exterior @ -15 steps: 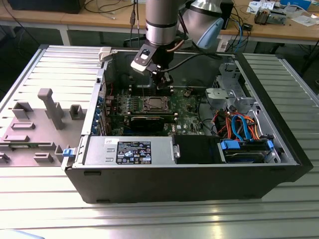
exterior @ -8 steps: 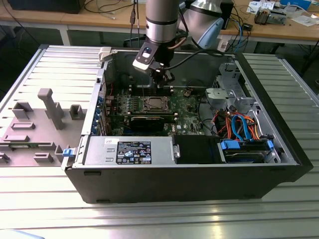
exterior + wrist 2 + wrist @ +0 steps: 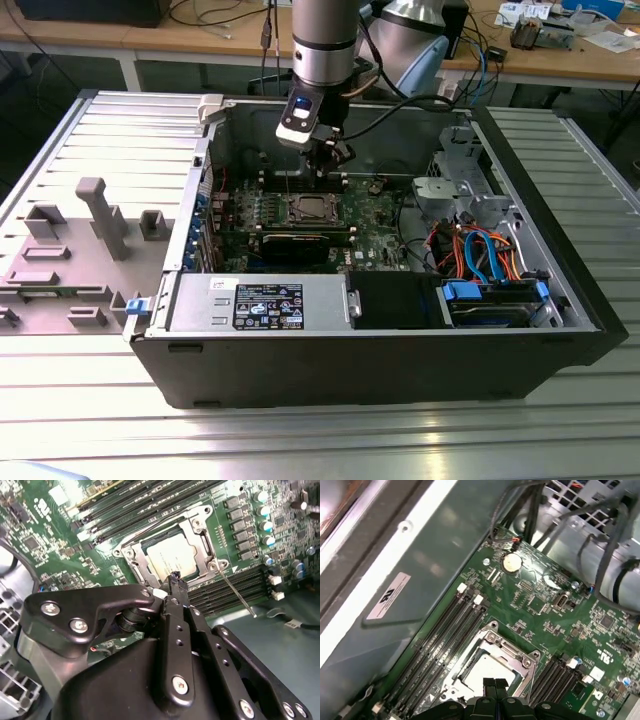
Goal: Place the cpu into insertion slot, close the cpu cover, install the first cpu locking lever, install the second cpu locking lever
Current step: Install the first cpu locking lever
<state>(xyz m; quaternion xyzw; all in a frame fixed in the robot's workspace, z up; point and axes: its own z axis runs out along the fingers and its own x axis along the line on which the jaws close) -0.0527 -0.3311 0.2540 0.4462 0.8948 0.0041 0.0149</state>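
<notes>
An open black sheet-metal computer case holds a glossy green circuit board. The matte black gripper, fingers pressed together on nothing, hovers at the edge of the silvery, square-framed cpu cover. The cover lies flat over the smooth grey cpu, which sits in the dark insertion slot mid-board. A thin steel lever rod juts from the slot's corner.

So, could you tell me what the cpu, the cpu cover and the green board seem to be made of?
The cpu: metal top, by its matte silvery-grey sheen. The cpu cover: probably stamped steel, brighter, with sharp glints along its edges. The green board: glossy lacquered laminate, likely fibreglass, though the look alone cannot confirm that.
</notes>
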